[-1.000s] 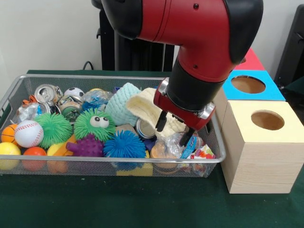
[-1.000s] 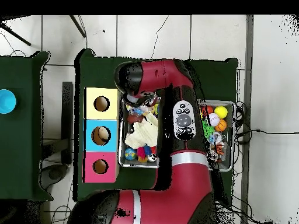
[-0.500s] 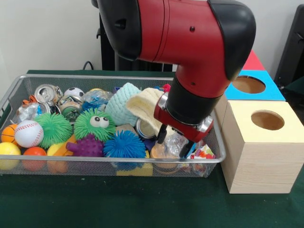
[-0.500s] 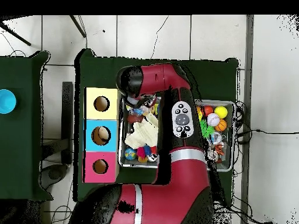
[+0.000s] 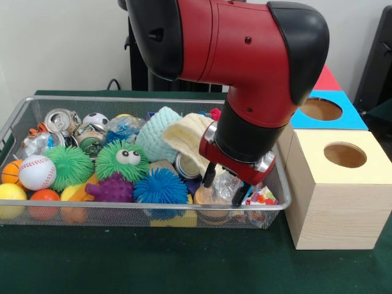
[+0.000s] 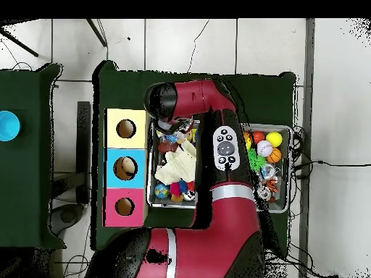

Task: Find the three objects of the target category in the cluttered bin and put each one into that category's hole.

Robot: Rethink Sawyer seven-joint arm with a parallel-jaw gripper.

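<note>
Straddling crinkled plastic (image 5: 225, 184), pincer (image 5: 224, 186) parted, fingertips sunk among clutter

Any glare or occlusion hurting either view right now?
Front view: even light, no strong glare; the arm hides the bin's right rear. Overhead view: the arm covers the bin's middle; gripper is barely discernible there.

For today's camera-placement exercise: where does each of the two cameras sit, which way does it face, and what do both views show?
Front view: low across the table, facing the wire basket and boxes; the red arm and its open gripper show.
Overhead view: above, looking straight down; part of the arm shows.
Shared: the basket, the three boxes, the arm.
</note>
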